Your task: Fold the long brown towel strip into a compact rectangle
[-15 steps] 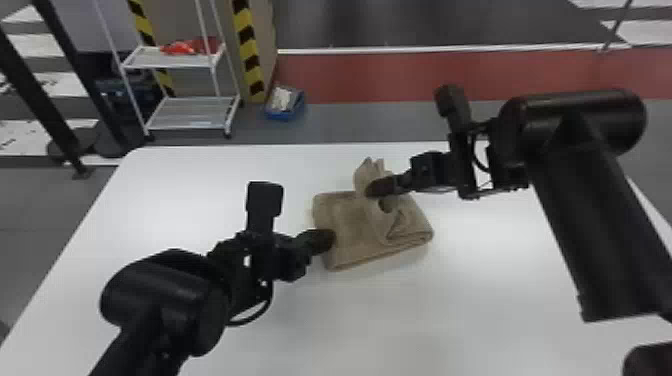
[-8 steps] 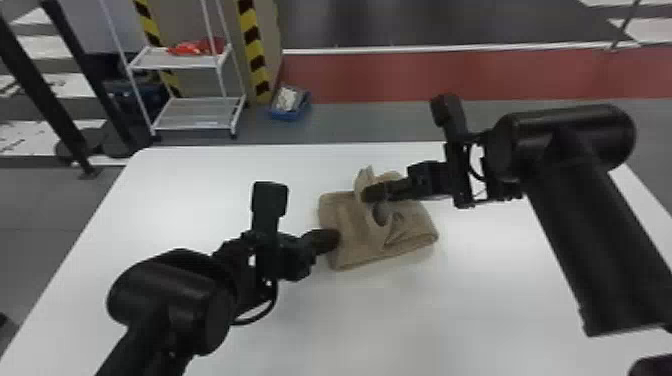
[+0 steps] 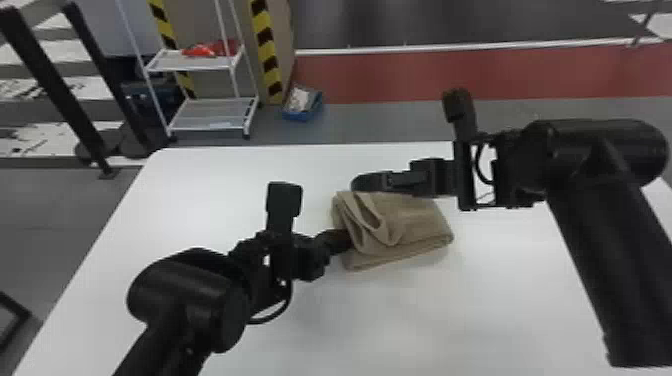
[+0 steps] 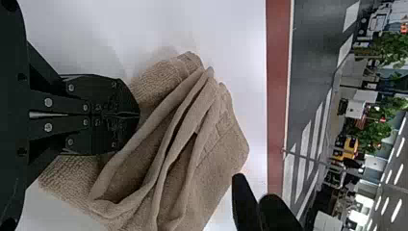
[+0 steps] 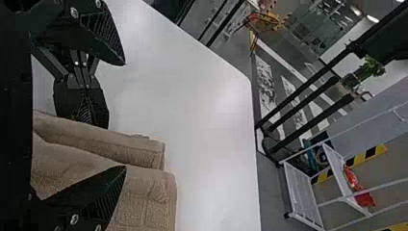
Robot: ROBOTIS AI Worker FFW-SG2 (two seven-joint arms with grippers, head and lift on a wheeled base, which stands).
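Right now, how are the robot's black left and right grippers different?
The left gripper is shut, but the right gripper is open. The left gripper is at the folded brown towel's left side; the right gripper is at its far edge. Both have flat black fingers.

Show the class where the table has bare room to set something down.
Bare: the white table on the towel's near side, between left arm and right arm; also left of the left arm.
Crowded: at the towel, with left gripper and right gripper.
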